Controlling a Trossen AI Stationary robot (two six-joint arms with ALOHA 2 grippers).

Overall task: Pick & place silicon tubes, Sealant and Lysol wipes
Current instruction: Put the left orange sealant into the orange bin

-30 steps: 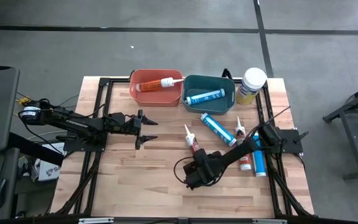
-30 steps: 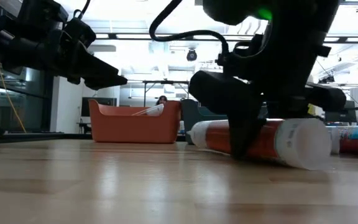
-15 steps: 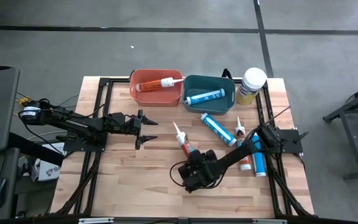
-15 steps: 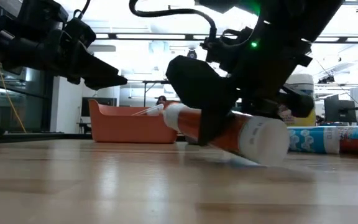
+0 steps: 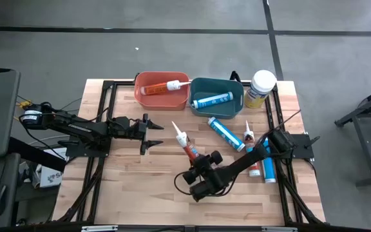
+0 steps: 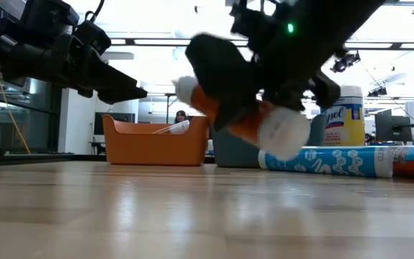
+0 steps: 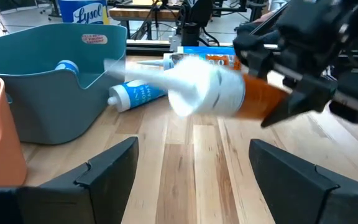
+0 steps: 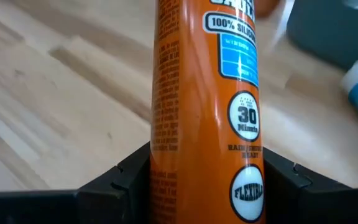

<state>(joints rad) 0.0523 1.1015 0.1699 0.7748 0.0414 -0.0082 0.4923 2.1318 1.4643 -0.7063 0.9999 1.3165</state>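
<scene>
Gripping an orange silicone tube (image 5: 187, 147) clear of the table, the right gripper (image 5: 206, 165) had sorting partly done: beyond it, the orange bin (image 5: 162, 102) and teal bin (image 5: 216, 84) each held one; three tubes and the Lysol wipes (image 5: 259, 89) remained. The right wrist view showed the jaws clamping its label. Left gripper (image 5: 152, 135) waited wide apart.

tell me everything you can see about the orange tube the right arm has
The orange tube is a slim cartridge with an orange printed label, a white tapered nozzle and a white base cap. The right hand is shut on its body, holding it tilted clear of the table, nozzle pointing toward the orange bin. Nothing else touches it.
</scene>
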